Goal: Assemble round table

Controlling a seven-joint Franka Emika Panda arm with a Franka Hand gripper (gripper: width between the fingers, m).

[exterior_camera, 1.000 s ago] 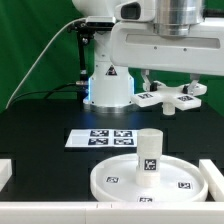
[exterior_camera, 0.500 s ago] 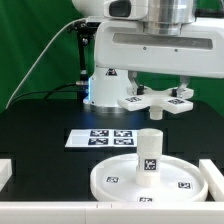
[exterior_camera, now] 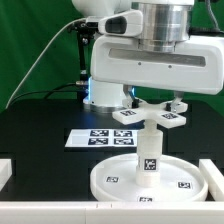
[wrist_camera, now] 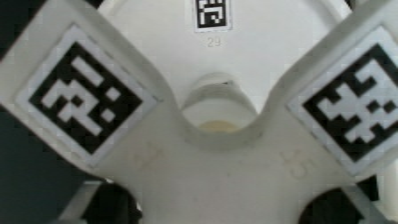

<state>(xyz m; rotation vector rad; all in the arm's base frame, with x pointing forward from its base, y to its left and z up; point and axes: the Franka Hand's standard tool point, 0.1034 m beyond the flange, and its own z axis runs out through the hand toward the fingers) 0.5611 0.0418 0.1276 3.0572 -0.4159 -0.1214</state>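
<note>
The wide rimmed round disc [exterior_camera: 115,182] lies flat on the black table at the front. The short thick leg [exterior_camera: 148,152] stands upright on it, with a tag on its side. My gripper [exterior_camera: 150,104] is shut on the lobed foot [exterior_camera: 150,117], held level directly above the leg's top, close to it; I cannot tell whether they touch. In the wrist view the foot [wrist_camera: 214,150] fills the frame: two tagged lobes and an open notch between them, with the disc [wrist_camera: 214,20] below. My gripper [wrist_camera: 222,205] clamps the foot around its middle, with dark fingertips [wrist_camera: 111,200] showing.
The marker board [exterior_camera: 100,139] lies flat behind the disc. The robot's base [exterior_camera: 108,88] stands at the back. White rails sit at the left edge [exterior_camera: 5,172], right edge [exterior_camera: 215,176] and front [exterior_camera: 50,211] of the table.
My gripper has carried the foot toward the exterior view's left and downward, from beside the base to a spot right over the leg. Disc and leg have not moved.
</note>
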